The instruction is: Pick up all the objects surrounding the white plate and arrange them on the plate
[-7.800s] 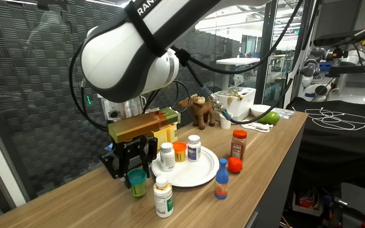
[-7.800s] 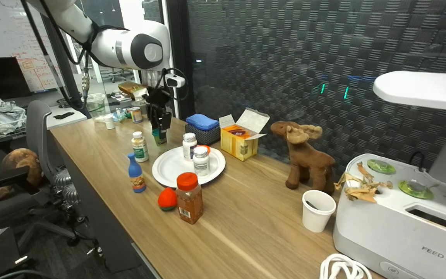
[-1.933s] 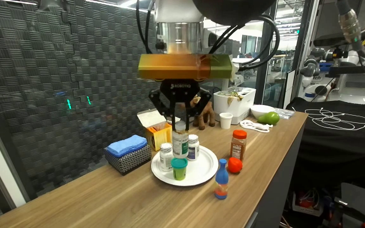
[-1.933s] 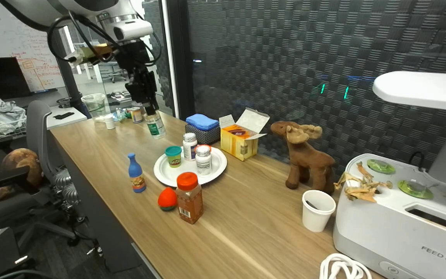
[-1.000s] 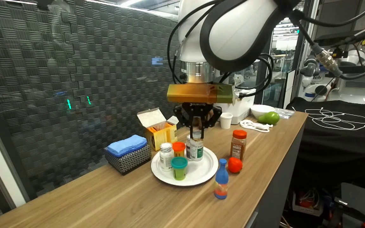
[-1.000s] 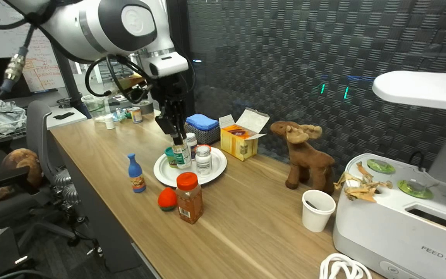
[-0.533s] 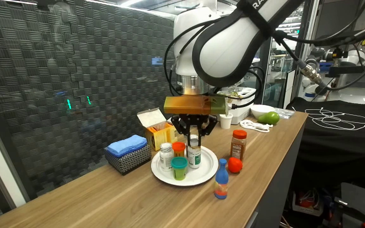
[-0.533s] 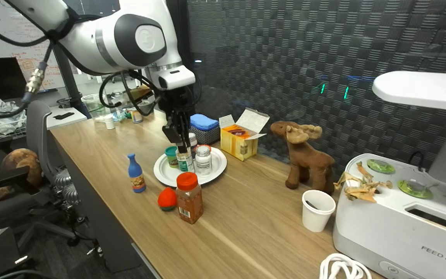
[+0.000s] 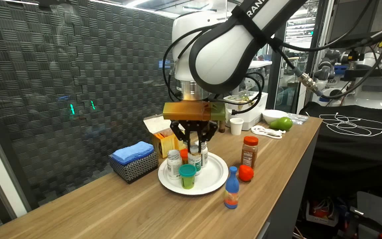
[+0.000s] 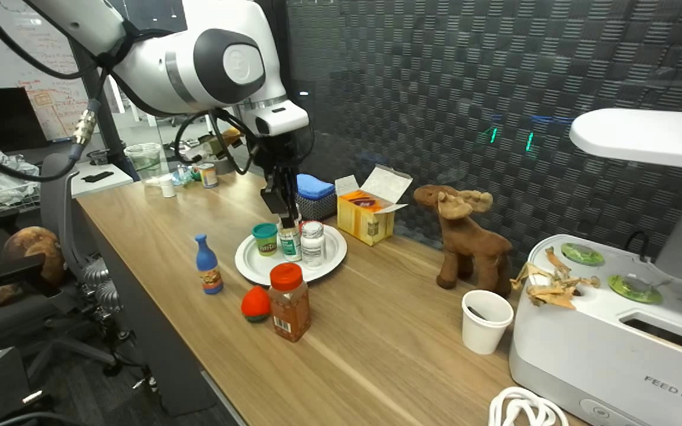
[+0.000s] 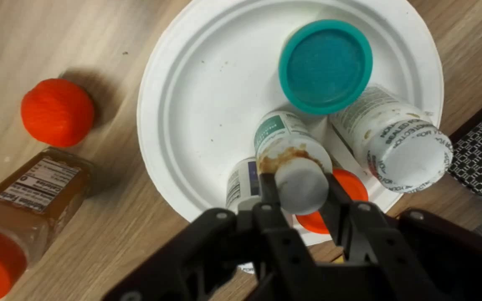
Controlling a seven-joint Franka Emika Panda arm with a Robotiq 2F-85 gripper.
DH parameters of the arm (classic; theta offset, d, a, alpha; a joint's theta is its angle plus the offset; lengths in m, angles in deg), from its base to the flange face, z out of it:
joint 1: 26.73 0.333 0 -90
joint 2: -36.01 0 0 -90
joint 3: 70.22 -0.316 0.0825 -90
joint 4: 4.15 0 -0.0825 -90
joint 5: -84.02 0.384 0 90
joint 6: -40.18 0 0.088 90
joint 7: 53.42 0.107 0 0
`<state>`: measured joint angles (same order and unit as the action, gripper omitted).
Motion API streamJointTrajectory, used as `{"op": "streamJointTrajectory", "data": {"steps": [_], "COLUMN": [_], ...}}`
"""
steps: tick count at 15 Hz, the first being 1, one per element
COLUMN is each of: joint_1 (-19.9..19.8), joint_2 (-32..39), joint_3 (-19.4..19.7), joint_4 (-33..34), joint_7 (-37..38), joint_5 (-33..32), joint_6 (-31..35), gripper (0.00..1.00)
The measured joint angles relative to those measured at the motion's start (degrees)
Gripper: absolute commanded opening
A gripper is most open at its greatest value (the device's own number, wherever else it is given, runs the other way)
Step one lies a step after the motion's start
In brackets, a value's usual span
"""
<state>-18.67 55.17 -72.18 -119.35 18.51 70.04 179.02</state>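
My gripper (image 11: 297,184) is shut on the neck of a white bottle with a green label (image 11: 280,136); in both exterior views the gripper (image 9: 194,146) (image 10: 286,222) holds it upright over the white plate (image 9: 214,181). Whether its base touches the plate is hidden. Close around it on the plate stand a teal-lidded tub (image 11: 325,67), two white bottles (image 9: 173,166) (image 9: 204,156) and an orange-lidded jar (image 11: 352,184), partly hidden. Off the plate stand a blue bottle (image 9: 231,189), a round red object (image 9: 246,173) and a red-capped spice jar (image 9: 249,154).
A dark patterned box with blue cloth (image 9: 133,156) and a yellow-orange carton (image 10: 366,219) stand beside the plate along the wall. A plush moose (image 10: 471,242), a paper cup (image 10: 484,322) and a white planter (image 10: 601,355) stand further along the table.
The teal-lidded tub went from the table onto the plate. The green-label bottle was lifted off the table and carried over the plate. It has just shifted closer to the other bottles.
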Motion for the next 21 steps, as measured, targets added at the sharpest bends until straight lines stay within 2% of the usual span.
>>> {"op": "streamJointTrajectory", "data": {"steps": [10,11,12,14,19,21], "joint_1": [0.52,0.52,0.52,0.52,1.5,2.4], "joint_2": [2.7,2.9,3.08,3.33,3.4,2.93], "joint_3": [0.01,0.01,0.02,0.04,0.89,1.45], "joint_4": [3.61,3.91,4.18,4.55,4.59,4.33], "joint_7": [-3.93,-4.27,-4.75,-5.34,-5.22,-4.7], "joint_5": [2.5,2.84,3.24,3.57,3.58,3.39], "joint_6": [0.0,-0.01,-0.03,-0.12,-0.13,-0.23], "gripper": [0.1,0.31,0.56,0.59,0.97,1.0]}}
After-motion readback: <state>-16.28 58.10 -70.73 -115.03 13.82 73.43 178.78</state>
